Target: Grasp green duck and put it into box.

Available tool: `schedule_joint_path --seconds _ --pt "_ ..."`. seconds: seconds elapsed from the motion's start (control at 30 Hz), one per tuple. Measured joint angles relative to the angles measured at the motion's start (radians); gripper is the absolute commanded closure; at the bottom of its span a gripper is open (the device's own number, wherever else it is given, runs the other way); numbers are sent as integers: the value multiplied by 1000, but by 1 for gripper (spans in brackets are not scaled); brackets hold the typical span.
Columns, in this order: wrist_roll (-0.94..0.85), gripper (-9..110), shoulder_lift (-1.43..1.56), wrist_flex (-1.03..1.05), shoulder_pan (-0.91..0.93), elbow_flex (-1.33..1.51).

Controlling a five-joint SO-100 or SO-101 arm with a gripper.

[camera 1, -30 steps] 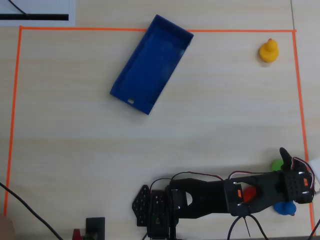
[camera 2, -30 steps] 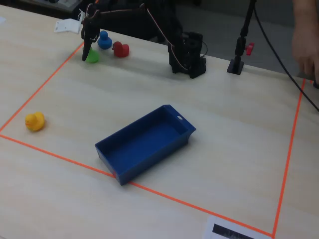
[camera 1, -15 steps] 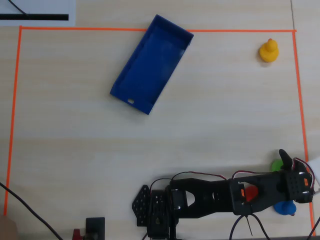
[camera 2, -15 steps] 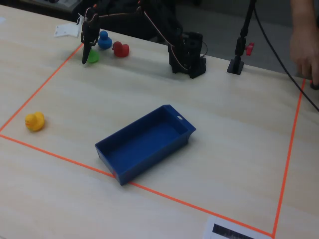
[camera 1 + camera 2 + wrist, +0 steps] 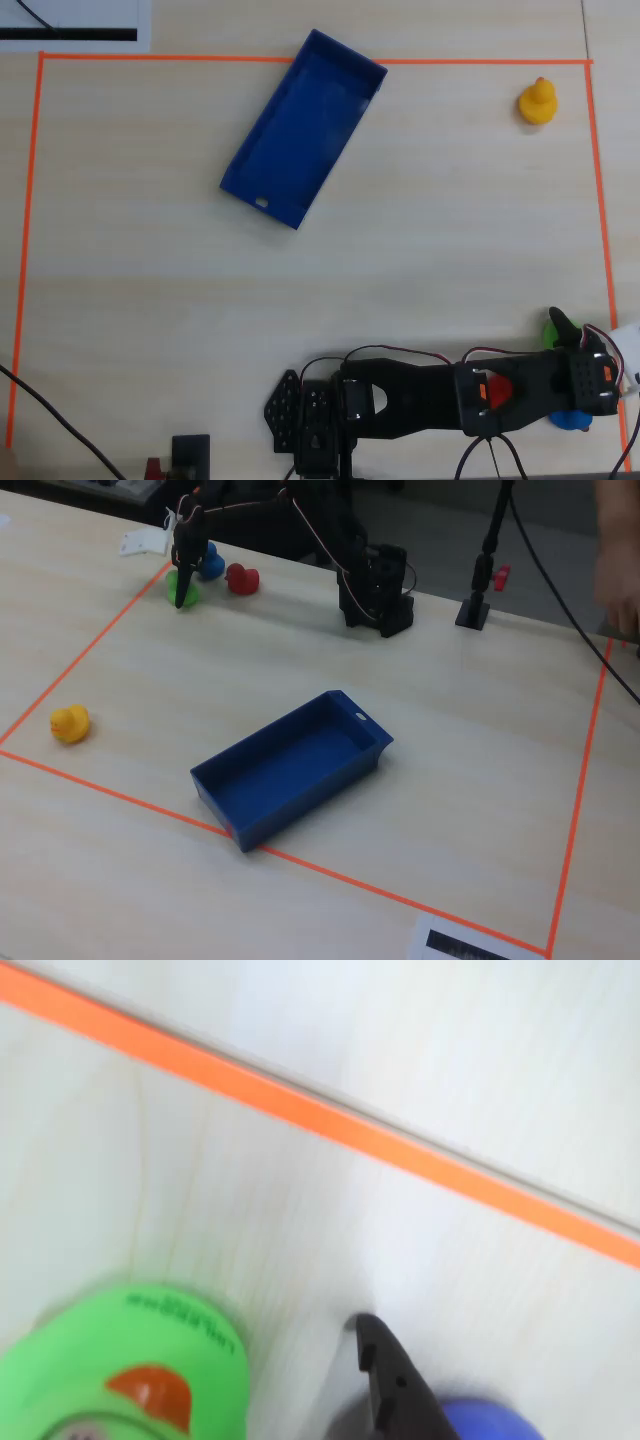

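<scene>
**Pincer at the green duck, no grasp yet**

I have the arm stretched low along the bench (image 5: 150, 250), out to the right corner of the overhead view, because the green duck (image 5: 181, 588) sits there with the blue duck (image 5: 211, 564) and red duck (image 5: 241, 578) close by. The pincer (image 5: 186, 592) points down right at it. It is open, not clenched. The box (image 5: 300, 130) lies well apart, empty, at the far edge.
</scene>
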Motion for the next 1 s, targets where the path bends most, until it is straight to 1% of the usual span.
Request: schedule_joint_path --seconds 0.1,0.23,0.3,0.6,0.83,0.9,0.93,1.0 --pt "0 57 26 -3 0 40" --pt "0 79 34 -6 0 52" --pt "0 85 35 -6 -2 52" --pt "-2 87 38 -11 -18 44" --pt "-43 98 25 -12 -20 20" --pt "-44 98 17 -12 -25 6" --pt "-44 101 17 -12 -28 2" --pt "-32 101 15 -12 -40 -14"
